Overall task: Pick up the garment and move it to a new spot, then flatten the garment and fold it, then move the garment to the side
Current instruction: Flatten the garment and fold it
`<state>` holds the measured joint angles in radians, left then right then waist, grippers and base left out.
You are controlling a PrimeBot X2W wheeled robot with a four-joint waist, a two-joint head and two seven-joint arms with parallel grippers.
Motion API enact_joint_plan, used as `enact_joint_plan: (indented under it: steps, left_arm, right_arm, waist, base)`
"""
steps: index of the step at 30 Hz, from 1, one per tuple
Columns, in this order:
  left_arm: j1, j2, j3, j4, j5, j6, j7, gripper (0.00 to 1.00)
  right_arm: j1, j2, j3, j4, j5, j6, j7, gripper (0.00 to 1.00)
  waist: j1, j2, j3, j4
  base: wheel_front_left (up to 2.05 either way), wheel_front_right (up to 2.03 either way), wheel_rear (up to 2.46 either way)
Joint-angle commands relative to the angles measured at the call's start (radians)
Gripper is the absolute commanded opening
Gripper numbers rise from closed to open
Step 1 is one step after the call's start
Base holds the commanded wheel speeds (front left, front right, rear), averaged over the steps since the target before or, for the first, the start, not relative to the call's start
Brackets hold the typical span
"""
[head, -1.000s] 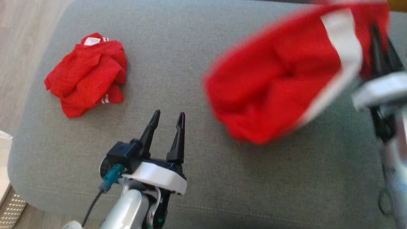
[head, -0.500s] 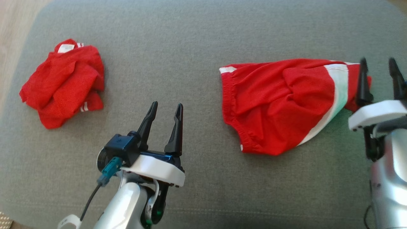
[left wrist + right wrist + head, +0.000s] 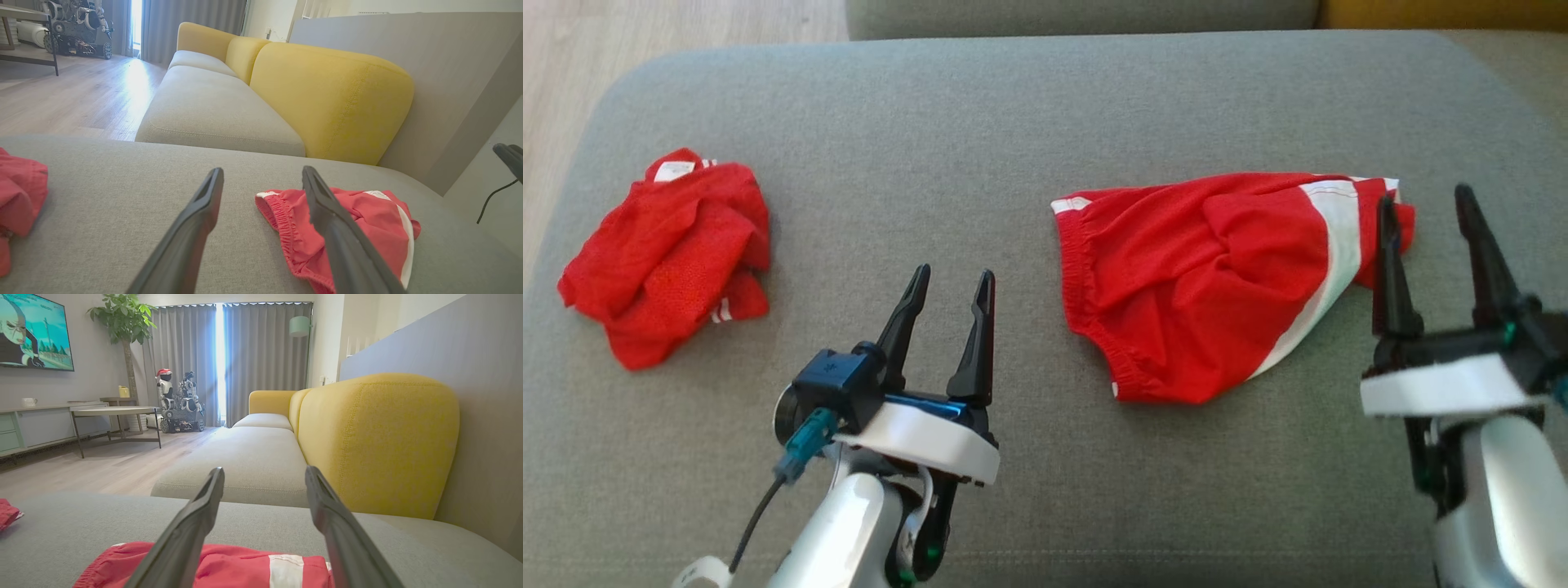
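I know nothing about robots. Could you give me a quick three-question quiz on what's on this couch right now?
1. True or false: the right claw is clamped on the red shorts.
2. What lies at the left end of the grey cushion? A) crumpled red garment B) folded towel C) book
3. Fill in: the broad stripe on the shorts is ___.
Key: 1 false, it stands open, holding nothing; 2 A; 3 white.
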<state>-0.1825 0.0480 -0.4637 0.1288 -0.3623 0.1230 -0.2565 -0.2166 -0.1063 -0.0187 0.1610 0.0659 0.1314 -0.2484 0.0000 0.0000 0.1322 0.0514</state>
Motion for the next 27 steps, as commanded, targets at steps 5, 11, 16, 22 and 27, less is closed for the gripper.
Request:
enact_joint_plan:
  steps: [5,11,16,22,27]
  left_arm:
    - [0.001,0.002,0.040,-0.039,-0.017,-0.002,-0.005,1.00]
    - [0.003,0.002,0.033,-0.021,-0.033,-0.009,-0.005,1.00]
    - [-0.020,0.002,0.008,0.020,-0.052,-0.024,-0.005,1.00]
    - [-0.087,0.002,-0.097,0.216,-0.074,-0.068,-0.005,1.00]
    - [-0.124,0.002,-0.147,0.292,-0.139,-0.089,-0.005,1.00]
  right_arm:
    - [0.088,0.021,0.048,-0.109,0.014,-0.001,-0.013,1.00]
    - [0.115,0.038,0.056,-0.130,0.002,-0.001,-0.013,1.00]
    - [0.099,0.042,0.055,-0.141,-0.005,-0.001,-0.013,1.00]
    - [0.082,0.046,0.062,-0.142,-0.003,-0.001,-0.013,1.00]
    - [0.074,0.049,0.061,-0.136,0.000,-0.001,-0.013,1.00]
  waist:
    - [0.0000,0.0000,-0.009,-0.017]
    - [0.0000,0.0000,-0.004,-0.052]
    - [0.0000,0.0000,0.018,-0.087]
    - [0.0000,0.0000,0.046,-0.145]
    - [0.0000,0.0000,0.057,-0.181]
  base:
    - [0.00,0.00,0.00]
    - [0.00,0.00,0.00]
    - [0.00,0.00,0.00]
    - [0.00,0.00,0.00]
    - [0.00,0.00,0.00]
